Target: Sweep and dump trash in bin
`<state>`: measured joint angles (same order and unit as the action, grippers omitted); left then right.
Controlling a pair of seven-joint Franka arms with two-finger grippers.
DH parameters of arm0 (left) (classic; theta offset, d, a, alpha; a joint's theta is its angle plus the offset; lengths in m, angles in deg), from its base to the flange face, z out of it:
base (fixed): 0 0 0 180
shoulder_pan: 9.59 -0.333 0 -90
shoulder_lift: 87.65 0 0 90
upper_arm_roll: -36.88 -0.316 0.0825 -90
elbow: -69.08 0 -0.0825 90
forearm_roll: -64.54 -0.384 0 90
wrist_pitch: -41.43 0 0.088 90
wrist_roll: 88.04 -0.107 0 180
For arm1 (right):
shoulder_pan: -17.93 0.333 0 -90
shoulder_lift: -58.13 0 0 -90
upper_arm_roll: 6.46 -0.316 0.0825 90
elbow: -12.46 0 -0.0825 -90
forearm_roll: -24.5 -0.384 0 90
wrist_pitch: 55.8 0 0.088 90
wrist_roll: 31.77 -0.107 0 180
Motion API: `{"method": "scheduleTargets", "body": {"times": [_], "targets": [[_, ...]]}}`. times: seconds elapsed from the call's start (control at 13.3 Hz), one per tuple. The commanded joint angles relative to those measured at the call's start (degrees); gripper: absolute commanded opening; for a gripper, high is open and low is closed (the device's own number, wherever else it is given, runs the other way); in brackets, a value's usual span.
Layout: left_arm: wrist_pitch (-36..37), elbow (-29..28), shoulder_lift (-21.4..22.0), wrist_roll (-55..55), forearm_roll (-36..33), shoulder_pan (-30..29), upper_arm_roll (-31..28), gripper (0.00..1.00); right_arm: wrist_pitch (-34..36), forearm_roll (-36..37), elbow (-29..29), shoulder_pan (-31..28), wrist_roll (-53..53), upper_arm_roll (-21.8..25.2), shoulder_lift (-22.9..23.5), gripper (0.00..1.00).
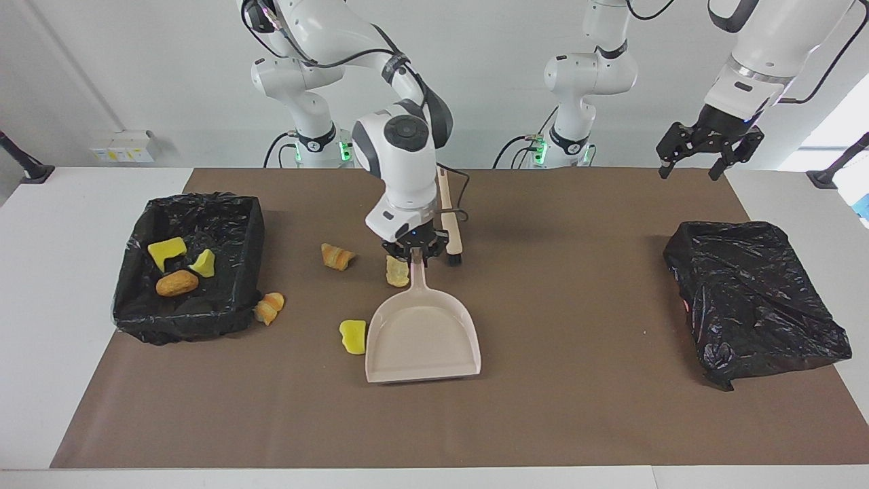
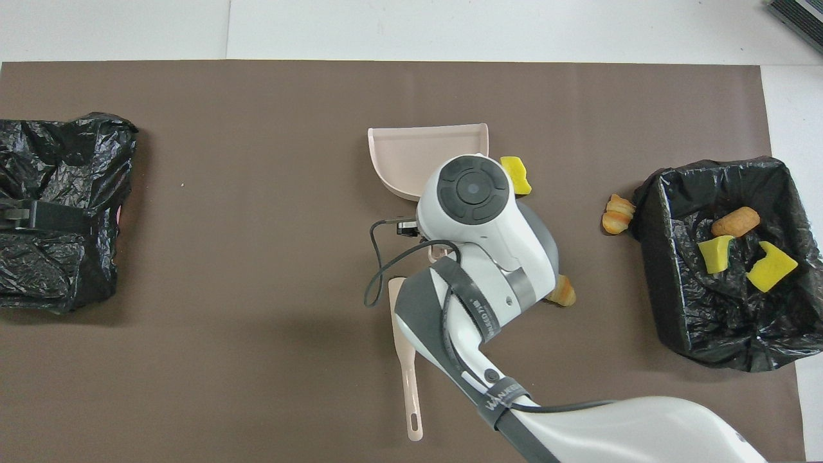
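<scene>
Dustpan (image 1: 422,335) just above worktop (image 1: 577,407).
Right claw (image 1: 415,252) pinches its handle; left claw (image 1: 710,151) spread, waiting above the worktop's corner.

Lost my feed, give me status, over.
Right gripper shut on dustpan handle, pan held over mat. Left gripper open, waiting aloft. Three scraps in bin, four on mat; brush idle beside the right gripper.

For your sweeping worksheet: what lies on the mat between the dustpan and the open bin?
In the facing view, a yellow scrap lies right beside the dustpan, and a striped orange scrap lies against the open bin; the mat between the two scraps is bare.
</scene>
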<state>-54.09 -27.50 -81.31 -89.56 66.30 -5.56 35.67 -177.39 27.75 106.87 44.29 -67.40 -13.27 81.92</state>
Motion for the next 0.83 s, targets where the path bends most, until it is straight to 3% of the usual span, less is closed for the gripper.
{"method": "scheduleTargets", "body": {"times": [0.0, 0.08, 0.15, 0.38, 0.75], "targets": [[-5.3, 1.8, -4.6, 5.4, 1.0, 0.6, 0.7, 1.00, -1.4, 2.9, -7.8, 1.7, -5.1, 0.4, 7.0, 0.00], [-6.9, 2.0, -6.2, 6.8, 2.2, 1.2, 0.7, 1.00, -1.1, 3.2, -8.4, 1.6, -5.0, 0.6, 7.1, 0.38], [-7.9, 2.4, -7.0, 7.1, 2.4, 1.4, 0.7, 1.00, -0.9, 4.2, -8.4, 1.6, -4.7, 0.7, 7.0, 0.99], [-10.6, 2.6, -8.4, 7.2, 3.4, 1.9, 2.3, 1.00, 1.2, 3.8, -8.4, -2.1, 0.9, 0.4, 2.6, 1.00], [-14.4, 3.3, -11.3, 15.7, 3.8, 8.3, 2.7, 1.00, 15.4, 0.2, -10.8, -13.7, 24.6, 0.3, -3.3, 1.00]]}}
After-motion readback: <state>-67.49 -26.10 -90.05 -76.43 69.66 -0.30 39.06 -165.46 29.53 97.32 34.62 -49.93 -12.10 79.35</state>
